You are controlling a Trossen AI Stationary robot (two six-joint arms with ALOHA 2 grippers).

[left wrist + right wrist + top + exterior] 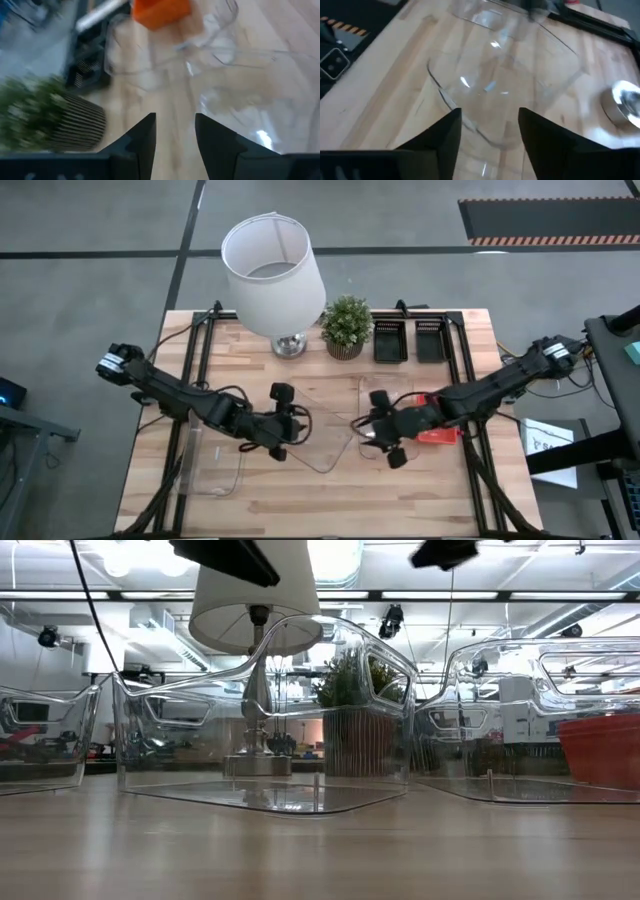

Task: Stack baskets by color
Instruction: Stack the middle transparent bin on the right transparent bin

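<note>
Three clear baskets rest flat on the table: one in the middle [325, 435] [265, 720] [505, 85], one at the near left [212, 460], one right of centre [395, 395] [530, 720]. A red-orange basket [438, 436] [161, 11] sits under my right arm. Two black baskets [390, 340] [431, 340] lie side by side at the far edge. My left gripper [288, 435] [175, 120] hangs open above the left part of the middle clear basket. My right gripper [378, 438] [490, 115] hangs open just right of it. Nothing is between either pair of fingers.
A lamp with a white shade [272, 275] and a small potted plant [347, 325] stand at the far middle of the table. Black frame rails [200, 350] run along the left and right sides. Bare wood lies along the near edge.
</note>
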